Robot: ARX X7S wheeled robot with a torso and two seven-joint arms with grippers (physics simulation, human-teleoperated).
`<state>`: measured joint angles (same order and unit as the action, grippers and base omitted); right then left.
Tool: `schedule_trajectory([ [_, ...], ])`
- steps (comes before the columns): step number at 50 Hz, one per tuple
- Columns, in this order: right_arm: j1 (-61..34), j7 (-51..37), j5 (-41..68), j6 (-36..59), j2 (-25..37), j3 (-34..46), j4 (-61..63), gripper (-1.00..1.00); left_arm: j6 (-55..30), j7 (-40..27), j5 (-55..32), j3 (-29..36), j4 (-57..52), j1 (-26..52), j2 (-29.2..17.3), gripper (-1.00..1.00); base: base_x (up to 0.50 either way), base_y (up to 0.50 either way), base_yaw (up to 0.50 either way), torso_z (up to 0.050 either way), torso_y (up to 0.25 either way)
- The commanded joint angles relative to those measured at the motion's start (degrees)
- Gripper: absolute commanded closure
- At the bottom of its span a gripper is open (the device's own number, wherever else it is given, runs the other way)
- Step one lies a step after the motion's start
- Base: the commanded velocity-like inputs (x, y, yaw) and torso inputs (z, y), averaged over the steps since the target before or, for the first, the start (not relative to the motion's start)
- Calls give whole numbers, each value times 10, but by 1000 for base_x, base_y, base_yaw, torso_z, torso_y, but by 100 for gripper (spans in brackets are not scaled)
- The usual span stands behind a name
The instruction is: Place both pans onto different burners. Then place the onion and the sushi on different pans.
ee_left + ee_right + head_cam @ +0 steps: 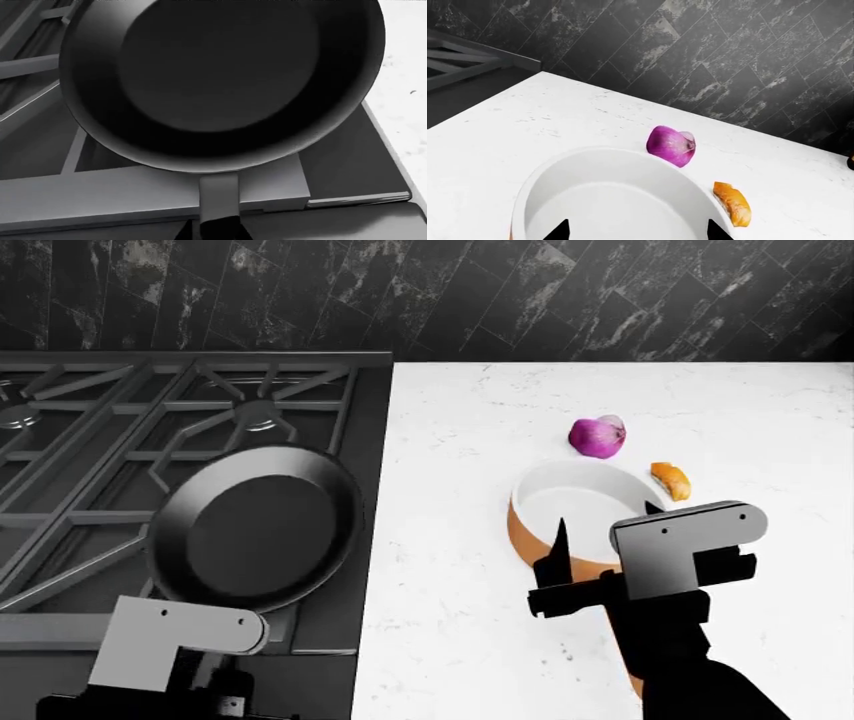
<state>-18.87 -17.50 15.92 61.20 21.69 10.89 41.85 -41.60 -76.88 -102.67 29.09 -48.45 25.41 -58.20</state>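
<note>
The black frying pan (pixel 254 538) is over the front right part of the stove (pixel 80 490), near the stove's right edge. My left gripper (pixel 219 229) is shut on the pan's handle (pixel 219 197); the pan (pixel 220 75) fills the left wrist view. I cannot tell whether it rests on the grate. The orange saucepan (pixel 577 505), white inside, stands on the white counter. My right gripper (pixel 607 522) is open just above its near rim (pixel 607 200), with nothing in it. The purple onion (pixel 597 436) (pixel 672 145) and the orange sushi (pixel 671 480) (pixel 732 202) lie behind the saucepan.
The back right burner (pixel 256 418) sits under the black grate, with more grates to the left. The white marble counter (pixel 454 440) runs right of the stove. A dark tiled wall (pixel 534 300) stands behind. The saucepan's handle is hidden under my right arm.
</note>
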Motion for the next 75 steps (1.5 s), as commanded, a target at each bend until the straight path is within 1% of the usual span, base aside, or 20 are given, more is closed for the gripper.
schedule_trajectory([
  [1,12,5,14,2,2,2,-16,-100,2,-1,9,0,1,-4,-1,100,0,0,0,0,0],
  [5,12,4,15,3,2,1,-15,-100,3,0,9,-3,-1,1,-4,100,0,0,0,0,0],
  [19,13,0,21,15,4,-5,3,-100,2,-58,-79,-47,-54,133,-44,100,0,0,0,0,0],
  [26,1,-4,31,45,4,-15,25,-100,-1,-50,-69,-50,-55,139,-42,100,0,0,0,0,0],
  [29,-10,-4,44,79,2,-27,50,-100,-4,-47,-65,-49,-55,140,-40,100,0,0,0,0,0],
  [32,-67,-4,78,197,-15,-53,98,-100,-1,-29,-46,-54,-53,121,-42,100,0,0,0,0,0],
  [34,-91,-4,91,248,-25,-65,113,-100,1,-23,-41,-56,-53,115,-44,100,0,0,0,0,0],
  [35,-116,-28,138,288,-25,-82,110,-100,4,-17,-36,-60,-53,108,-49,100,0,0,0,0,0],
  [37,-160,-200,310,288,27,-118,44,-100,8,-6,-28,-66,-52,98,-55,100,0,0,0,0,0],
  [39,-203,-372,482,286,57,-113,-13,-100,10,5,-19,-69,-51,91,-55,100,0,0,0,0,0],
  [41,-230,-533,654,278,77,-91,-51,-100,10,15,-10,-70,-49,87,-53,100,0,0,0,0,0],
  [43,-254,-608,826,258,99,-58,-77,-100,10,27,1,-71,-46,81,-50,100,0,0,0,0,0],
  [45,-273,-662,909,235,119,-23,-92,-100,12,39,11,-74,-42,73,-48,100,0,0,0,0,5],
  [47,-287,-703,955,213,138,11,-97,-100,15,52,23,-76,-40,64,-47,100,0,0,0,0,0],
  [49,-293,-718,975,193,153,35,-97,-100,16,59,27,-77,-38,61,-45,100,0,0,0,0,0],
  [54,-308,-722,1000,126,198,108,-79,-100,13,65,29,-75,-34,67,-40,100,0,0,0,0,2],
  [64,-401,-722,1035,-27,299,282,-23,-100,12,80,30,-77,-26,72,-39,100,0,0,0,0,1],
  [69,-447,-724,1049,-106,361,368,17,-100,10,96,40,-77,-18,70,-34,100,0,0,0,0,2],
  [75,-481,-723,1047,-174,404,453,52,-100,8,115,49,-75,-8,72,-25,100,0,0,0,0,2],
])
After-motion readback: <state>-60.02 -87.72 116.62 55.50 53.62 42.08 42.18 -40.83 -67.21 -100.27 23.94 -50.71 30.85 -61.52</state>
